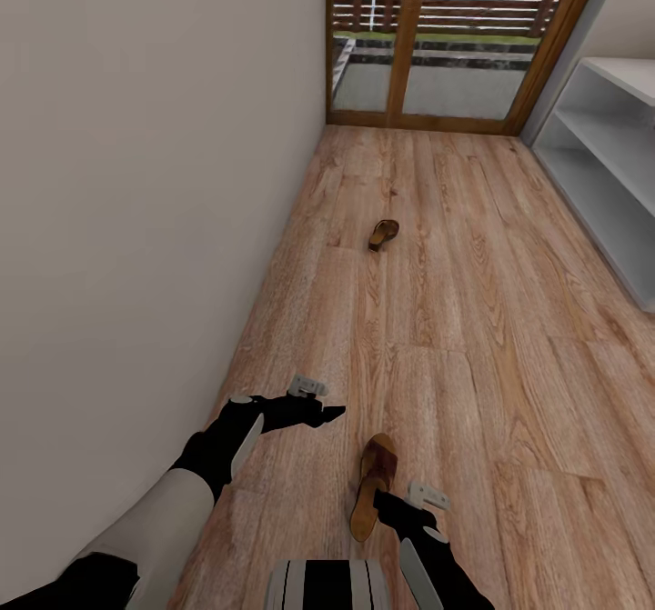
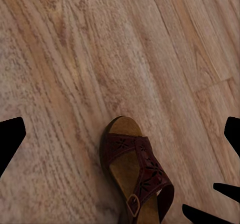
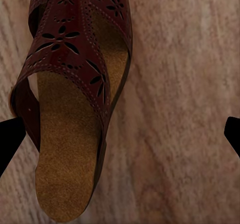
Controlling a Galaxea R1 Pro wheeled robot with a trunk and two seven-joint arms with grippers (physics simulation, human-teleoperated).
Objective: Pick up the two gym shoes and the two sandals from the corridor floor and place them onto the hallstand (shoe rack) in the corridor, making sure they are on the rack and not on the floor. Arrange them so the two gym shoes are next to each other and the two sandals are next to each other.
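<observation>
A brown sandal [image 1: 375, 487] lies on the wood-plank corridor floor [image 1: 473, 319] close in front of me. My right gripper [image 1: 407, 501] hovers open just over its heel end; in the right wrist view the sandal [image 3: 70, 114] sits nearer one finger, untouched by my right gripper [image 3: 121, 136]. My left gripper [image 1: 320, 401] hangs open above the floor to the sandal's left and looks down on the sandal's toe [image 2: 132, 169]. The second sandal [image 1: 383, 234] lies farther down the corridor. The gym shoes are out of view.
A plain wall [image 1: 136, 183] runs along the left. A low white unit with open shelf tiers [image 1: 605, 160] stands at the right; whether wall shelves hang above it is cut off. Wood-framed glass doors [image 1: 437, 55] close the far end.
</observation>
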